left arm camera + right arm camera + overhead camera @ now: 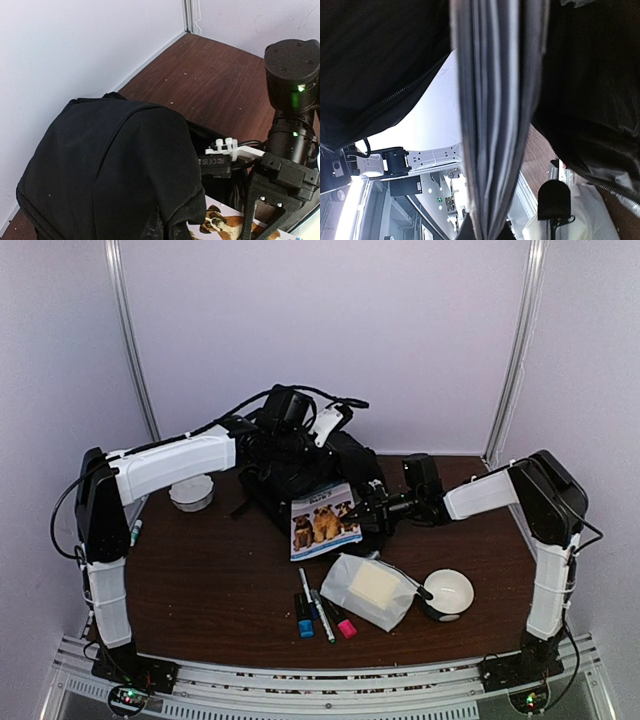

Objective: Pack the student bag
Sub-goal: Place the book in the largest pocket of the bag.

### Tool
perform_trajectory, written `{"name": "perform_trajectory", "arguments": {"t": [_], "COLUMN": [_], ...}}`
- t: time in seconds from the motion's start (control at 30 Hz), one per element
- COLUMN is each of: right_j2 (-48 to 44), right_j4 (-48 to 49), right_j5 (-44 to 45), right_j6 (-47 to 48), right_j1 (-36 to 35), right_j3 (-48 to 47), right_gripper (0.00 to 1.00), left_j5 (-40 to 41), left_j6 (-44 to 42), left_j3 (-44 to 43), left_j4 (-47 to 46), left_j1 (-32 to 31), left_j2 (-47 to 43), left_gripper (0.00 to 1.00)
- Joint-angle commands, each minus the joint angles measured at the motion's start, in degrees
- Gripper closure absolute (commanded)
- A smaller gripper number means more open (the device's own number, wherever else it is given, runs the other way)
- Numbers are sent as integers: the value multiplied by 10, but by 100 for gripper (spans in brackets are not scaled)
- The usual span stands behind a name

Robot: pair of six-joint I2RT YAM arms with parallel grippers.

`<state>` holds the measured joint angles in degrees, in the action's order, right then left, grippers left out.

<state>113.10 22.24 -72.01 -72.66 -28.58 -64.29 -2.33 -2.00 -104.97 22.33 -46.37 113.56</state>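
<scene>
The student bag (300, 465), a large black backpack, stands at the back middle of the table. In the left wrist view the student bag (110, 170) fills the foreground and its fabric hides my left fingers. My left gripper (300, 440) is at the bag's top, shut on its fabric. A picture book with dogs on its cover (325, 520) leans at the bag's front opening. My right gripper (372, 508) is shut on the book's right edge. The book's grey page edges (495, 125) run straight up from between the jaws in the right wrist view.
A translucent white pouch (372, 590) lies near the front, with several markers (318, 610) to its left. A white bowl (447, 593) sits front right beside a black item. Another white bowl (191, 492) sits far left. The wall is close behind the bag.
</scene>
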Motion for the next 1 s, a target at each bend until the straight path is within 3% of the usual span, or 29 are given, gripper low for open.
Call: {"name": "perform_trajectory", "arguments": {"t": [0.0, 0.2, 0.4, 0.67, 0.8, 0.97], "right_j2": [43, 92, 23, -75, -59, -8], "right_j4": [4, -166, -49, -99, -116, -72], "right_j5": [25, 37, 19, 35, 32, 24], "right_j6": [18, 131, 51, 115, 134, 105], "right_j1": [22, 45, -4, -11, -8, -1], "right_j3": [-46, -125, -25, 39, 25, -26], "right_gripper": [100, 100, 100, 100, 100, 100], "left_j5": [-52, -66, -9, 54, 37, -10], "left_j6": [-8, -10, -9, -1, 0, 1], "left_j3": [0, 29, 28, 6, 12, 33], "left_j4": [-115, -121, -114, -104, -111, -133], "left_j1": [-8, -8, -8, -7, -7, -8], "left_j2": [-67, -86, -77, -61, -67, -88], "left_gripper": [100, 100, 100, 100, 100, 100]}}
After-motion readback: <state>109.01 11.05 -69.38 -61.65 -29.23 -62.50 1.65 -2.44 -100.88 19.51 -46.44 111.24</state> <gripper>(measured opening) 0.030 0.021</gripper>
